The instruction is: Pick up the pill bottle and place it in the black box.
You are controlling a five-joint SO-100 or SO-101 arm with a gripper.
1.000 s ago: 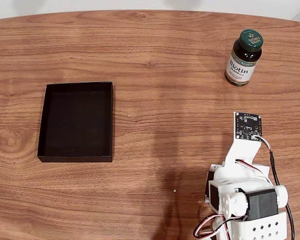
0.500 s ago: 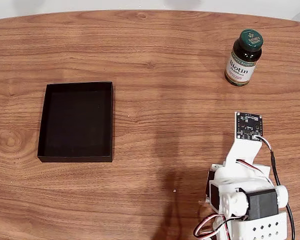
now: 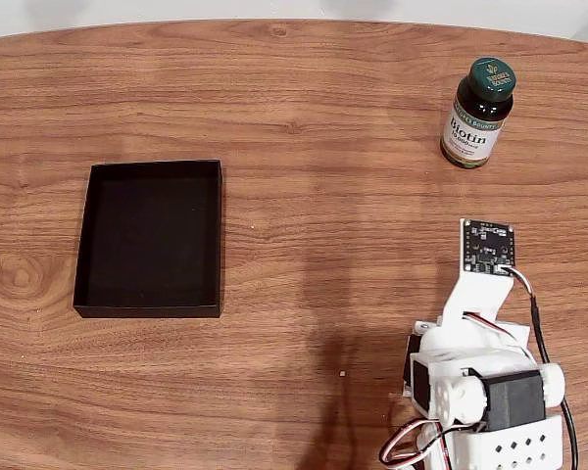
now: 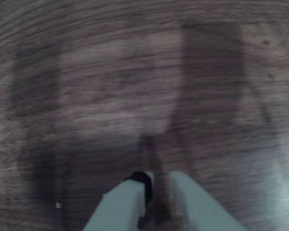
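The pill bottle (image 3: 478, 113), amber with a dark green cap and a white "Biotin" label, stands upright near the table's far right edge in the fixed view. The black box (image 3: 149, 238) lies at the left, nothing inside it. My arm (image 3: 475, 377) is folded at the bottom right, well short of the bottle and far from the box. In the blurred wrist view my gripper (image 4: 160, 179) hangs close over bare wood, its two white fingers (image 4: 125, 204) nearly touching and holding nothing.
The wooden table (image 3: 323, 176) stretches between the box and the bottle. A small circuit board (image 3: 486, 246) sits on top of my wrist. The arm's base (image 3: 505, 446) and cables occupy the bottom right corner.
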